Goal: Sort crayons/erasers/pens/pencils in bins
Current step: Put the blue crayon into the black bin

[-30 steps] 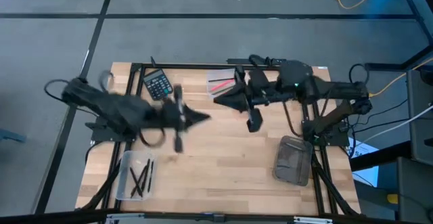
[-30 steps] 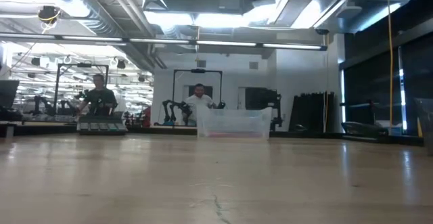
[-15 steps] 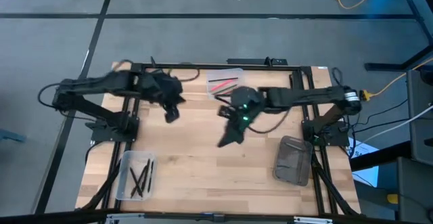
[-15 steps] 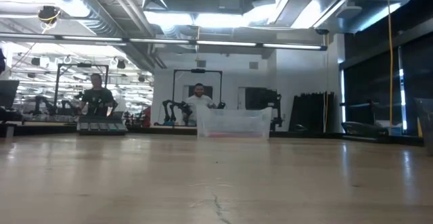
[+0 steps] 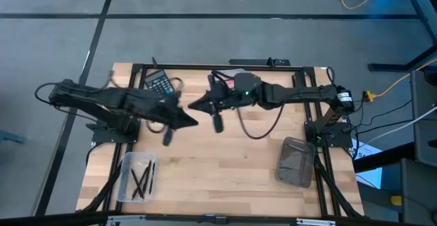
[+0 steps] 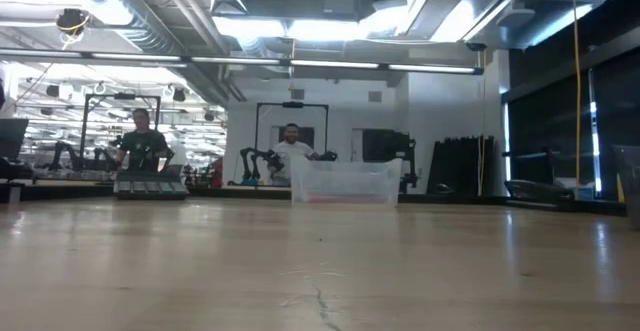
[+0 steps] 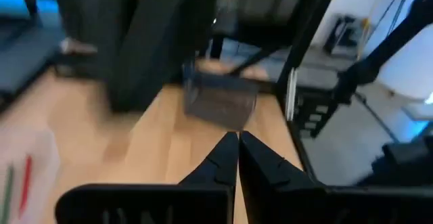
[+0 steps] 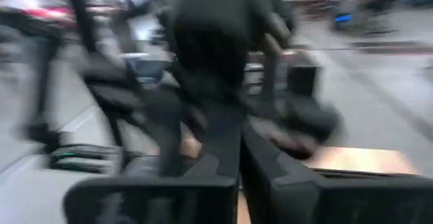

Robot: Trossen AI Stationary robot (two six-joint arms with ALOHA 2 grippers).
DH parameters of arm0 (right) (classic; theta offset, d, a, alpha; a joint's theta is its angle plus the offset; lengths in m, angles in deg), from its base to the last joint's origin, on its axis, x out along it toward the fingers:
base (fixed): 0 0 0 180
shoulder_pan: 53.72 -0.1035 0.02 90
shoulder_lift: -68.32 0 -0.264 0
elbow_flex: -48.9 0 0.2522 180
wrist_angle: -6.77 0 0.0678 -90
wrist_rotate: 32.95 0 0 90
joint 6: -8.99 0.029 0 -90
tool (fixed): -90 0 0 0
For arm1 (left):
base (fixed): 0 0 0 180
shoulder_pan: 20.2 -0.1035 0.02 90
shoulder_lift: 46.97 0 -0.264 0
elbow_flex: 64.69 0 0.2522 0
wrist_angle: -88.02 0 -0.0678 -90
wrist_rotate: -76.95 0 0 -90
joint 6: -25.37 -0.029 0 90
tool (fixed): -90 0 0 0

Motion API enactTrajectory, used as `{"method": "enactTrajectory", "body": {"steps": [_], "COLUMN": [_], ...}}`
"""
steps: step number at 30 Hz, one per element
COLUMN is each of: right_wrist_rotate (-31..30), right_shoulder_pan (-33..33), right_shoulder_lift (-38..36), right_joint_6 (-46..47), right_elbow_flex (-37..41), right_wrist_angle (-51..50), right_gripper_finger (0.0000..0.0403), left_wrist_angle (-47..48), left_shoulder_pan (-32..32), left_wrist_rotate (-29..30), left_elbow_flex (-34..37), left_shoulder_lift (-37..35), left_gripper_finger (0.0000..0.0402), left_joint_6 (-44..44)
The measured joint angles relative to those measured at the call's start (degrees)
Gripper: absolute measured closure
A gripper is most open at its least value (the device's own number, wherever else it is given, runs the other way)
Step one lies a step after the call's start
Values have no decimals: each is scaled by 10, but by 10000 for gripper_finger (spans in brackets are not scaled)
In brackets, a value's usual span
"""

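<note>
Left gripper (image 5: 193,121) hangs over the middle of the table (image 5: 225,164), and in its own wrist view the two dark fingers (image 7: 223,158) are pressed together with nothing between them — an empty claw. Across from it the right gripper (image 5: 193,105) points back toward the left arm, tip close to tip above the boards; its fingers (image 8: 223,158) meet the same way and carry nothing. Neither one touches a bin or a stick, so both look to be in transit, not picking. Now the goods: a clear bin (image 5: 136,177) sits at the near left corner with several black sticks (image 5: 143,179) lying in it, grouped as a dark sort. The smoky grey bin (image 5: 296,161) sits near the right edge, contents too dim to tell. The second clear bin (image 6: 345,181) stands at the far edge, mostly hidden under the right arm from above, with a red streak low inside — red and green sticks (image 7: 17,183) show in the left wrist view too. The calculator (image 5: 159,83) lies at the far left, apart from the sorting. People (image 6: 140,143) are in the room beyond the table.
</note>
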Motion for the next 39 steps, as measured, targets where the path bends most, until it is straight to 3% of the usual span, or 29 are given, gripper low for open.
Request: {"method": "enactTrajectory", "body": {"steps": [5,8,14,18,23,25,27,30,33,35,39], "right_wrist_rotate": [-136,-191,-114,-40,4,9,12,37,68,49,-3], "right_shoulder_pan": [-17,-22,-29,-53,-87,-105,-124,-139,-132,-127,-110], "right_shoulder_lift": [3,9,27,31,41,59,83,116,133,131,126], "right_joint_6": [23,63,205,345,540,570,571,580,587,538,411], "right_elbow_flex": [-1,0,1,1,0,0,0,0,-16,-40,-79], "right_wrist_angle": [-10,-68,-212,-262,-261,-263,-270,-271,-292,-332,-444], "right_gripper_finger": [393,393,392,397,399,399,399,399,399,399,399], "left_wrist_angle": [-16,-30,17,3,18,29,25,-12,20,55,67], "left_shoulder_pan": [-7,-17,-23,-23,-26,-19,-5,22,35,44,83], "left_wrist_rotate": [70,114,104,48,-137,-198,-212,-157,-81,-53,15], "left_elbow_flex": [-8,-10,22,38,40,49,76,130,123,89,41], "left_shoulder_lift": [-40,-56,-45,-30,-8,-1,2,2,0,-14,-41], "left_gripper_finger": [400,398,400,398,401,401,401,401,401,401,401], "left_joint_6": [-40,-60,-176,-186,-139,-125,-116,-88,46,96,103]}}
